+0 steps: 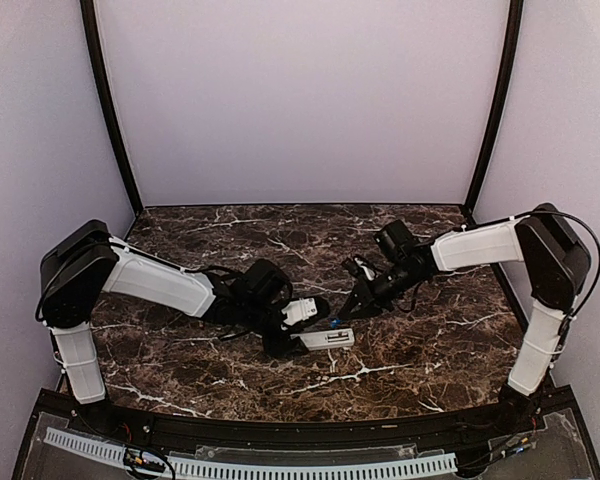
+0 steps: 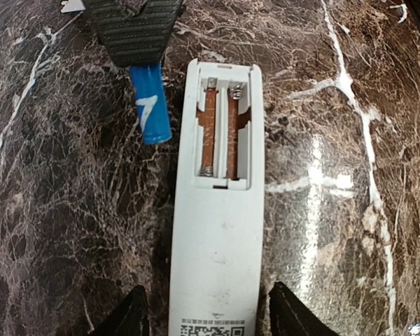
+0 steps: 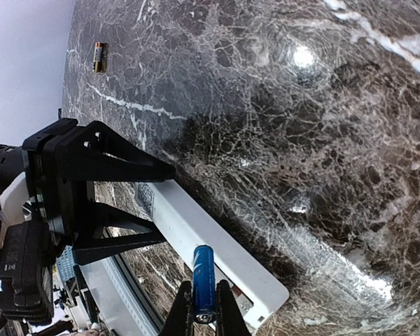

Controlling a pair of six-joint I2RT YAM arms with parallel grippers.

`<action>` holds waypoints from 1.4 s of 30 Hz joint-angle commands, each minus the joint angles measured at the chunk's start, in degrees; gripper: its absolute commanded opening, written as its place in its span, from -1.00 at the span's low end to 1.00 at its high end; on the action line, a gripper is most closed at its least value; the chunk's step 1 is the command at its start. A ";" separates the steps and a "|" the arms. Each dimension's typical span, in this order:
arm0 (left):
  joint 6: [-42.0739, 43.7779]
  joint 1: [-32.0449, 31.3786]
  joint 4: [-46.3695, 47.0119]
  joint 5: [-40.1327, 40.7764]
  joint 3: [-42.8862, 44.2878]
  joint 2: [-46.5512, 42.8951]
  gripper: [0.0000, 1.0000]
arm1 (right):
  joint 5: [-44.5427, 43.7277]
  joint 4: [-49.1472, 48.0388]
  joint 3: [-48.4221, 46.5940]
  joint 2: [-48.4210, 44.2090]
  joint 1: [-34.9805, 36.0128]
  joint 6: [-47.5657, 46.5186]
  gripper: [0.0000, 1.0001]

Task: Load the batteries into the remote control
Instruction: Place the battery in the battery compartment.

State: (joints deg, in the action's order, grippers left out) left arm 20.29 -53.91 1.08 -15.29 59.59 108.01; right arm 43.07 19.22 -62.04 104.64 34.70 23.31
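Observation:
The white remote control lies back up on the marble, its battery recess open and empty with two bare contact channels. My left gripper is open and straddles the remote's lower end, with a small gap at each fingertip. My right gripper is shut on a blue battery and holds it just beside the recess end of the remote. In the left wrist view that battery hangs from the ribbed pads, left of the recess. From above, both grippers meet at the remote.
A second small cylinder, dark and orange, lies alone on the marble far from the remote. A pale flat piece shows at the top left edge of the left wrist view. Dark posts and pale walls ring the table.

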 commanded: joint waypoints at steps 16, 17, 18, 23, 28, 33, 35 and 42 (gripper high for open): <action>0.87 -0.14 -5.28 2.89 -2.64 -2.87 -0.21 | -4.59 -9.54 9.06 -5.49 2.57 10.59 -1.00; 0.42 -0.14 -5.30 2.59 -2.75 -2.95 -0.26 | -4.70 -9.52 8.98 -5.40 2.57 10.45 -1.00; 0.17 -0.14 -5.30 2.48 -2.83 -3.01 -0.29 | -5.10 -9.17 8.65 -5.21 2.57 10.11 -1.00; -2.47 -0.12 -3.90 2.68 -3.94 -3.24 -0.40 | -6.66 -10.77 8.94 -5.18 2.57 10.54 -1.00; -2.76 -0.06 -3.03 2.77 -4.24 -3.16 -0.48 | -7.27 -12.35 7.62 -3.04 2.57 11.38 -1.00; -3.94 -0.08 -2.71 3.61 -4.52 -3.17 -0.53 | -7.47 -12.71 8.39 -2.42 2.78 11.67 -1.00; -4.02 -0.10 -2.60 3.67 -4.49 -3.09 -0.55 | -7.52 -12.80 8.94 -2.45 2.98 11.76 -1.00; -4.29 -0.12 -2.57 3.95 -4.34 -2.74 -0.58 | -9.12 -14.54 9.52 -1.83 3.27 13.01 -1.00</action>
State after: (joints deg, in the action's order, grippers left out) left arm 17.02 -53.91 0.34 -12.29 56.51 106.15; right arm 35.90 7.66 -53.41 101.58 37.28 35.03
